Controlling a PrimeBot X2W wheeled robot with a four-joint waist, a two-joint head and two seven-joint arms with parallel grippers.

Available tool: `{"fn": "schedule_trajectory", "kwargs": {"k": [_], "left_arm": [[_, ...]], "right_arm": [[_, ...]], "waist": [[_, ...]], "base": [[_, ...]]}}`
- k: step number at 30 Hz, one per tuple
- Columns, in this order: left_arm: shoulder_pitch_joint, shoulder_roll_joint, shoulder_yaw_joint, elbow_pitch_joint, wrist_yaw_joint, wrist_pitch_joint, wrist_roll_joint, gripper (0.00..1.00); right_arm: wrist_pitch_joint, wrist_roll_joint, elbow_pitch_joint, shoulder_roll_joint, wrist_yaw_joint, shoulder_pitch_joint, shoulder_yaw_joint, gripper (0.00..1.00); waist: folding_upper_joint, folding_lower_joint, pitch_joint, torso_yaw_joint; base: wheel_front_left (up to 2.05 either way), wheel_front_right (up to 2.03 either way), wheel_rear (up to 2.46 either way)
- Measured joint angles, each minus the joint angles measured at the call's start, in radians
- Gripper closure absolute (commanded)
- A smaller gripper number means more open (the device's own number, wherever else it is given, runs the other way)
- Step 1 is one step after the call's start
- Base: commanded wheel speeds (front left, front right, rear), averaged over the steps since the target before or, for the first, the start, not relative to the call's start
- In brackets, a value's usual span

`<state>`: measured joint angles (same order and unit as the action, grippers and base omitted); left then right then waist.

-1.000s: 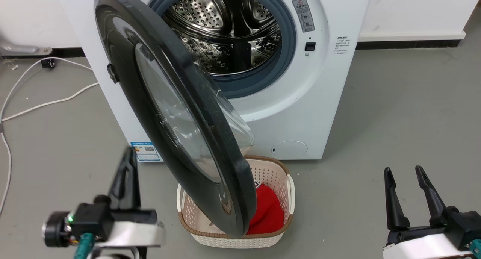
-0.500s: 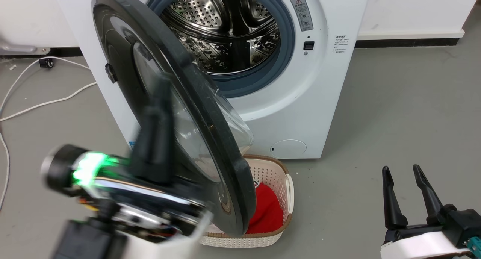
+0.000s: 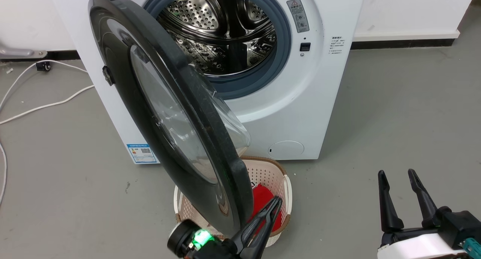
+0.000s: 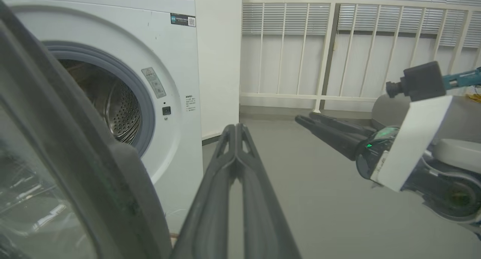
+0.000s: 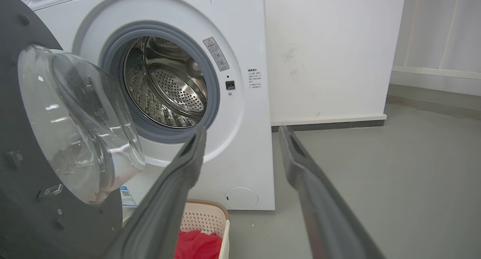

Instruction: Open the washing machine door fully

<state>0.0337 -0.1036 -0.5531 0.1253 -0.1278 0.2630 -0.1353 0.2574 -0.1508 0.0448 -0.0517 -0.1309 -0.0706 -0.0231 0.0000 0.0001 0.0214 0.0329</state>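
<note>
Grey floor runs under the big white front-loading washing machine (image 3: 300, 108) in the head view. Its large round glossy black door with a clear glass bowl window (image 3: 150, 101) stands swung partly out from the machine's front, over a small cream perforated laundry basket (image 3: 287, 184) holding red cloth (image 3: 263, 199). The left gripper (image 3: 277, 202), fingers pressed together on nothing, sits before the machine, just beside the door's lower rim. The right gripper (image 3: 396, 172) is spread, well apart from the machine.

In the left wrist view, the closed fingers lie beside the door rim; whether they touch it is unclear.

In the right wrist view, the parted, empty fingers face the machine's perforated steel drum (image 5: 169, 86).
</note>
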Motion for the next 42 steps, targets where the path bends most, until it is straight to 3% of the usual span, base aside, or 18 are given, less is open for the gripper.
{"fn": "schedule_trajectory", "kwargs": {"k": [11,22,36,42], "left_arm": [[-0.079,0.042,0.039,-0.165,0.009,0.000,-0.046,1.00],[-0.158,0.052,0.050,-0.263,0.062,0.000,-0.116,1.00],[-0.162,0.057,0.047,-0.289,0.103,0.001,-0.113,1.00],[-0.111,0.058,0.080,-0.223,0.125,0.000,-0.090,1.00]], "right_arm": [[-0.011,-0.008,0.013,0.000,0.000,0.001,0.011,0.00],[-0.016,-0.022,0.025,0.000,0.000,0.003,0.023,0.00],[-0.021,-0.039,0.038,0.000,0.000,0.005,0.031,0.00],[-0.028,-0.042,0.040,0.000,0.000,0.004,0.027,0.00]], "waist": [[0.0000,0.0000,-0.008,0.013],[0.0000,0.0000,-0.018,0.028],[0.0000,-0.0001,-0.021,0.011],[0.0000,-0.0001,-0.017,0.001]], "base": [[0.00,0.00,0.00],[0.00,0.00,0.00],[0.00,0.00,0.00],[0.00,0.00,0.00]]}}
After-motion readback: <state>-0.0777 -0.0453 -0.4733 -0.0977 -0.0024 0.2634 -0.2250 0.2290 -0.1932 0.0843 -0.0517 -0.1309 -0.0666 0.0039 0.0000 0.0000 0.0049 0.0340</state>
